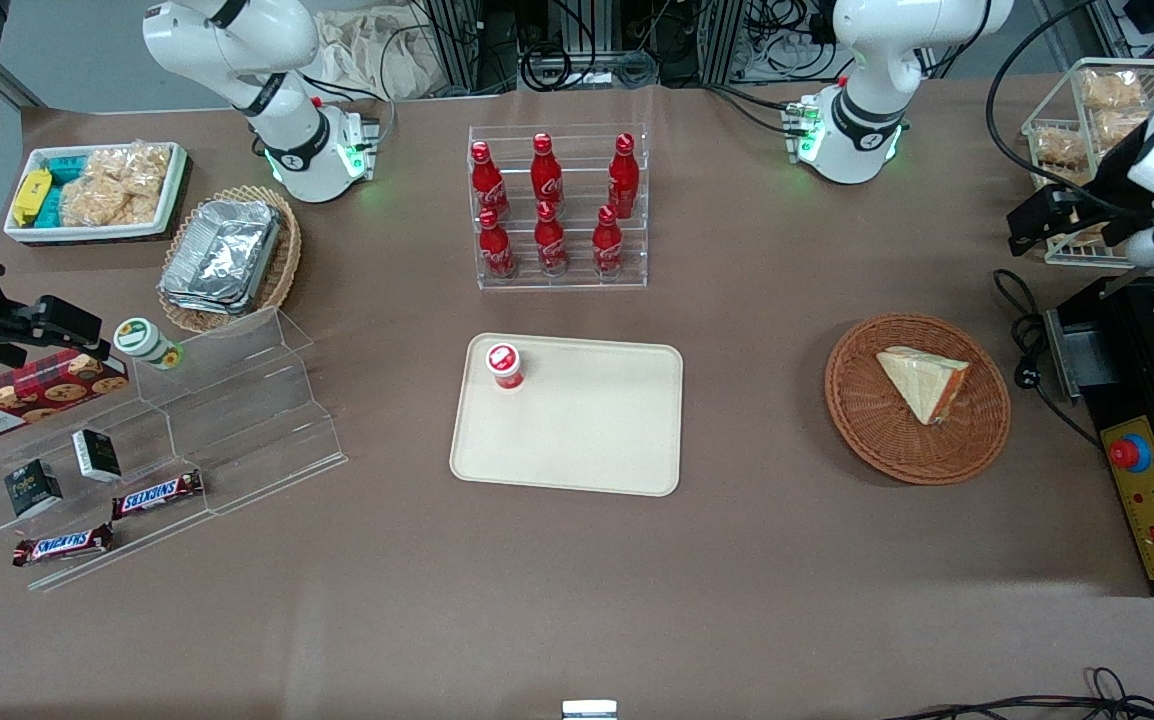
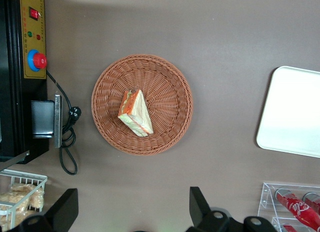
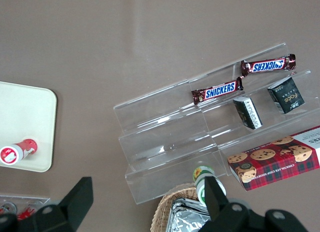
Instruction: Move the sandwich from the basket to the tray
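Brown tabletop: wrist view alone shows gripper (image 2: pixel 132 212) jaws released above sandwich (image 2: pixel 135 113).

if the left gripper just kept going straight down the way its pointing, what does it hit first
Probably the sandwich in the basket. The open left gripper points down, high above the table, its fingers over the basket, about over the sandwich; depth is unclear.

The left arm (image 1: pixel 852 120) is a glossy white Franka with rounded shells. There's a black ring round its base joint, green lights glowing low on it, and a bundle of black cables plugged in beside that. Its gripper (image 2: pixel 132 214) is up over the working arm's end of the table. The chunky matte black fingers (image 2: pixel 65 212) are set wide apart, with round bolt heads on the body.
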Controlling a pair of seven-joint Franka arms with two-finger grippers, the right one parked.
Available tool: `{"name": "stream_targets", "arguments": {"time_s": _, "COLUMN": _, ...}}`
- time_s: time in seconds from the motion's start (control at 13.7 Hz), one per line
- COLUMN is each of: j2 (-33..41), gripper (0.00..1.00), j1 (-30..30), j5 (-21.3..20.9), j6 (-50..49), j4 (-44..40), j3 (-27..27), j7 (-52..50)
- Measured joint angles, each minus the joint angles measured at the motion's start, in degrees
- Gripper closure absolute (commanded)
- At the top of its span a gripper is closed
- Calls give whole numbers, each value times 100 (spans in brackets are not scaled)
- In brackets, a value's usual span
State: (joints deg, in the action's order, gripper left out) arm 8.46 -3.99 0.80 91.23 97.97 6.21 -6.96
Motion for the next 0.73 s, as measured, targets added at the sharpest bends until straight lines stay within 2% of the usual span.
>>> {"name": "stream_targets", "arguments": {"time_s": 0.73, "j2": -36, "gripper": 0, "j1": -392, "j5": 34, "j6": -47, "j4": -39, "j3": -111, "j7": 48}}
